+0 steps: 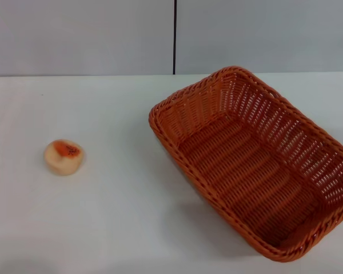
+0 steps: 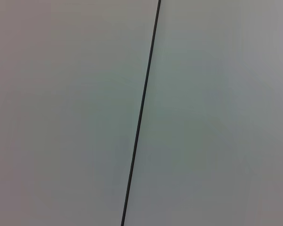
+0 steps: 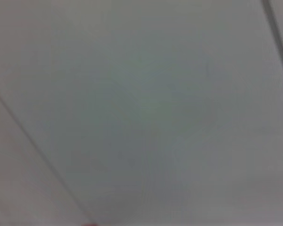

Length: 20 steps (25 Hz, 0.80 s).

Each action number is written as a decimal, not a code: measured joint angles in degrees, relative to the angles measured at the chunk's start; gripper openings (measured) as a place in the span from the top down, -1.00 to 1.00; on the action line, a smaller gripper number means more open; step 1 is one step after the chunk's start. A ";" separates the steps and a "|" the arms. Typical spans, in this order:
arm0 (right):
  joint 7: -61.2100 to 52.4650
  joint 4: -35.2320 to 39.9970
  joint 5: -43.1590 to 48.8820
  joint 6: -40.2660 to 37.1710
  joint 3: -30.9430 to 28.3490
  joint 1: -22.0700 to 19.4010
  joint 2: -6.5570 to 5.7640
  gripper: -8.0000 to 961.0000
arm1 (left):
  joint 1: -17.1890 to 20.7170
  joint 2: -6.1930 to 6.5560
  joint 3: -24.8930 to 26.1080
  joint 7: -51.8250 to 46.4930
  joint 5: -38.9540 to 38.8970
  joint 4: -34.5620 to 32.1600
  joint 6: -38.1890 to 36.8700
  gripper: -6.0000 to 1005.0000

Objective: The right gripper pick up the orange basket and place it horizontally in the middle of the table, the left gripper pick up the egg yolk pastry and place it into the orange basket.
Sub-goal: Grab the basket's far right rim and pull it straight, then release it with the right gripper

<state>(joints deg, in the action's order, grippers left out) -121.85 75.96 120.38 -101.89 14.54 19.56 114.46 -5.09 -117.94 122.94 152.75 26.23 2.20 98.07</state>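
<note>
We see orange basket [image 1: 257, 162] right, lying diagonally on table [image 1: 120, 217] | egg yolk pastry [image 1: 63, 156] left, well apart | both claws out of view, so we cannot tell their state.

- Head view: high, tilted forward and down over the table [image 1: 126, 228]. The basket [image 1: 257, 165] fills the right half, close; the pastry [image 1: 63, 157] sits well left of the basket. Grey wall [image 1: 80, 34] behind, with a dark vertical seam [image 1: 174, 37] just above the basket's far corner.
- Left wrist view: faces plain wall [image 2: 61, 113]; one dark seam [image 2: 141, 113] crosses it.
- Right wrist view: faces plain wall [image 3: 146, 108], blurred.
- Shared: wall only; both wrist views miss the basket.
</note>
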 joint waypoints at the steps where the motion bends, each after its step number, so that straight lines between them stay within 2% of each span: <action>1: 0.00 0.00 0.00 0.00 0.00 0.00 0.00 -0.70 | 0.00 0.00 0.00 0.00 0.00 0.00 0.00 -0.60; 2: -5.05 1.31 7.18 -3.74 1.50 4.09 -2.00 -0.70 | 0.14 -0.01 -0.17 0.01 0.03 0.00 -0.33 -0.60; 3: -5.05 1.31 7.18 -3.74 1.50 4.09 -2.00 -0.70 | 0.21 -0.03 -0.25 0.02 0.04 0.00 -0.47 -0.60; 6: -8.50 -0.49 14.48 -8.98 1.97 10.00 -4.35 -0.70 | 0.39 -0.09 -0.29 0.01 0.05 -0.08 -0.69 -0.60; 7: -9.85 -2.41 18.50 -10.90 3.23 13.21 -5.36 -0.69 | 0.46 -0.11 -0.25 0.00 0.06 -0.29 -0.72 -0.60; 11: -11.56 -6.17 21.77 -11.19 7.51 16.33 -6.04 -0.70 | 0.63 -0.11 -0.20 0.00 0.05 -0.51 -0.72 -0.60; 12: -12.41 -8.87 22.18 -10.12 10.21 17.50 -6.27 -0.70 | 0.75 -0.11 -0.22 0.00 0.05 -0.52 -0.73 -0.60; 15: -13.50 -11.93 22.38 -7.88 13.20 18.54 -6.42 -0.70 | 0.88 -0.10 -0.24 0.00 0.06 -0.56 -0.73 -0.59; 17: -14.17 -15.07 22.51 -3.74 16.83 19.18 -6.26 -0.70 | 1.01 -0.09 -0.14 0.01 0.05 -0.60 -0.72 -0.59; 20: -14.07 -17.12 22.42 -1.05 18.73 19.38 -5.88 -0.69 | 1.23 -0.09 -0.03 0.02 -0.14 -0.62 -0.72 -0.59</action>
<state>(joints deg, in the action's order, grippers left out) -135.92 58.84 142.80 -102.94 33.26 38.94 108.59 -3.85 -118.03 122.90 152.77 26.09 1.58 97.34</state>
